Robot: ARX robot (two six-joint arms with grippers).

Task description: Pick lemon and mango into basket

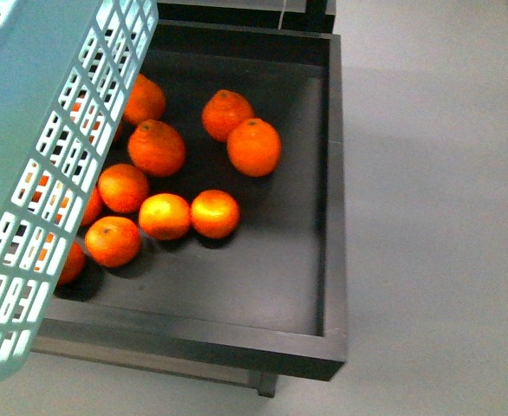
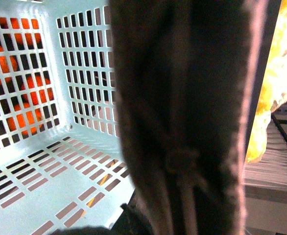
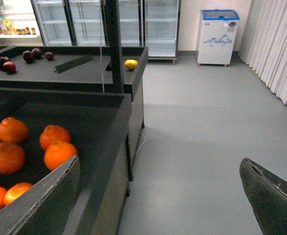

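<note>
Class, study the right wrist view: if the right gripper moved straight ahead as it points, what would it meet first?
Probably nothing close: between the right gripper's open fingers lies only bare grey floor. The black bin sits alongside. Depth is unclear.

Basket (image 1: 37, 130) reads as smooth turquoise plastic with a soft sheen. Oranges (image 1: 254, 147) show dimpled, glossy peel. The counter (image 1: 334, 173) is matt black, the floor (image 1: 436, 217) smooth grey, faintly shiny. Right fingers (image 3: 273, 198) are matt dark, edges scuffed.
</note>
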